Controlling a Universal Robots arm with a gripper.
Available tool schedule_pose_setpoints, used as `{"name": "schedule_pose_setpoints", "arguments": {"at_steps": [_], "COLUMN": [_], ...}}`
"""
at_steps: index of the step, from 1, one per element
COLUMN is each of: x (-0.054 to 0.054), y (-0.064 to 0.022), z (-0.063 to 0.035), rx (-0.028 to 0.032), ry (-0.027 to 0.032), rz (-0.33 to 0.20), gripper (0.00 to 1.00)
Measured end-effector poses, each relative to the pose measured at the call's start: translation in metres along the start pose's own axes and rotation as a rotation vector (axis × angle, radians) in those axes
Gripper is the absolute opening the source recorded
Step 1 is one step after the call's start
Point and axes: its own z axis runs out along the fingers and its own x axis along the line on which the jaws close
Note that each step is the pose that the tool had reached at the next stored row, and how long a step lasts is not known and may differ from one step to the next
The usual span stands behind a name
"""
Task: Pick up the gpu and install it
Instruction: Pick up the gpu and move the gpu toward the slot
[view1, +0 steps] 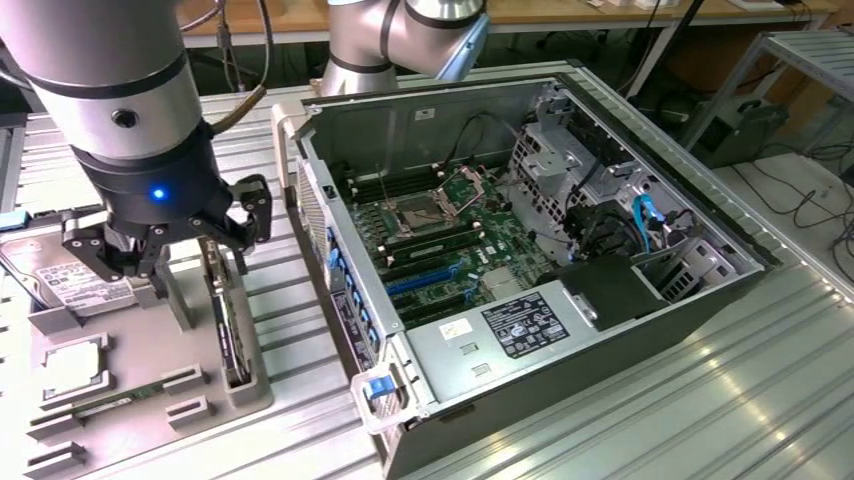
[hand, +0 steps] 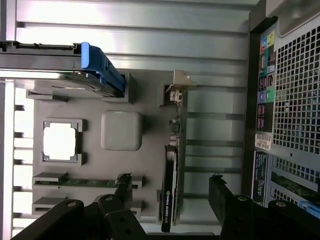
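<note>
Pickup not yet made: gripper (view1: 167, 268), spread wide, hangs over the gpu (view1: 230, 335), which stands on edge in its tray (view1: 134, 405) beside the open case (view1: 574, 390); grasp and installation remain.

1 arm (view1: 120, 100) in the upper left of the exterior view, silver wrist section pointing straight down, blue light (view1: 159, 193) lit on its black collar. Gripper (view1: 187, 275) hangs vertical below it, jaws spread wide, holding nothing. Another arm joint (view1: 400, 40) at top centre.
</note>
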Motion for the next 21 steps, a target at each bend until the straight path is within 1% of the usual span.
{"name": "schedule_pose_setpoints", "arguments": {"at_steps": [6, 15, 21], "x": [0.0, 0.0, 0.001], "y": [-0.0016, -0.0032, -0.0038], "z": [0.0118, 0.0287, 0.0402], "rx": [0.0, 0.0, -0.0001], "ry": [0.0001, 0.0026, 0.003], "rz": [0.001, 0.001, 0.001], "gripper": [0.72, 0.72, 0.72]}}
